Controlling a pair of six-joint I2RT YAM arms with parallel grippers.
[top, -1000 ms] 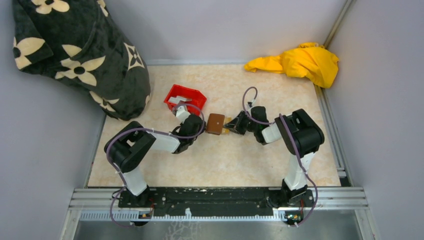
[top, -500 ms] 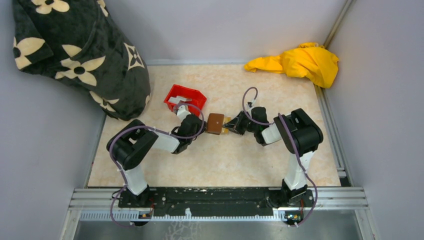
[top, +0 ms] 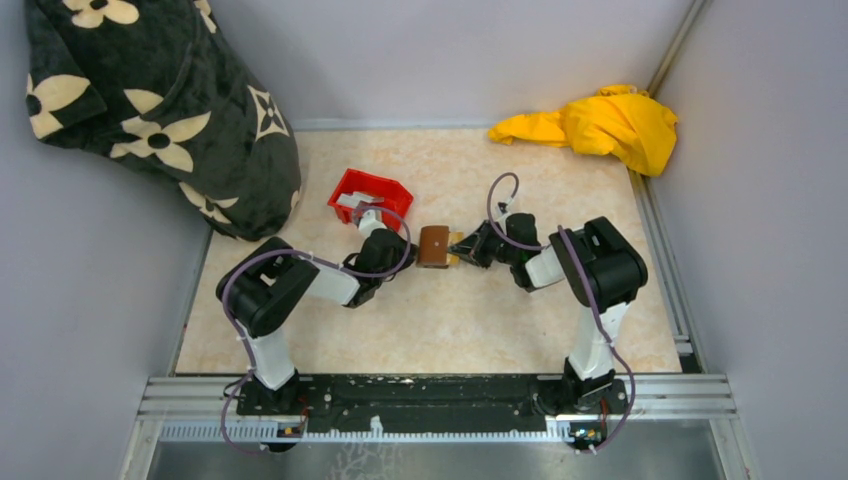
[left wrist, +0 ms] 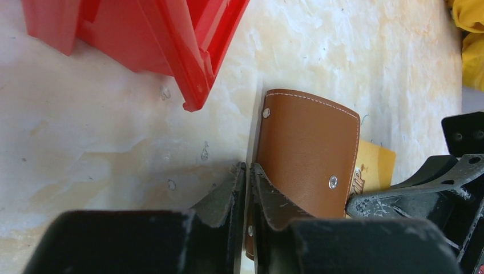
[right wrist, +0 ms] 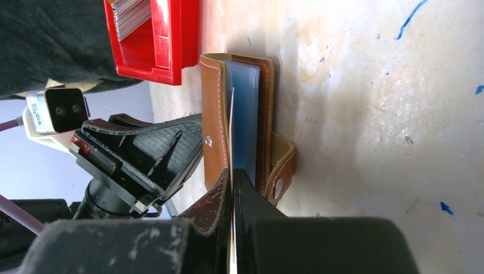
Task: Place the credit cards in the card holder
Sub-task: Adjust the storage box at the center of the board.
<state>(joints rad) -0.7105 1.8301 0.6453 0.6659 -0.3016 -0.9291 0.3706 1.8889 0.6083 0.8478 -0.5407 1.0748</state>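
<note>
The brown card holder (top: 432,246) lies flat between my two grippers, partly open. My left gripper (left wrist: 247,166) is pinched shut on the edge of the holder's cover (left wrist: 308,137). My right gripper (right wrist: 232,171) is shut on a thin credit card (right wrist: 231,125), seen edge-on. That card's far end sits inside the card holder (right wrist: 212,114), between the cover and a blue card (right wrist: 245,108). The same card shows yellow with print (left wrist: 374,165) in the left wrist view. More credit cards (right wrist: 128,14) stand in the red bin.
The red bin (top: 370,195) sits just behind my left gripper, close to the holder. A black flower-patterned cushion (top: 160,110) fills the back left. A yellow cloth (top: 600,122) lies in the back right corner. Grey walls enclose the table.
My left jaws have closed in on the card holder's cover. The left arm has edged slightly right. The right gripper has kept its grip on the card.
</note>
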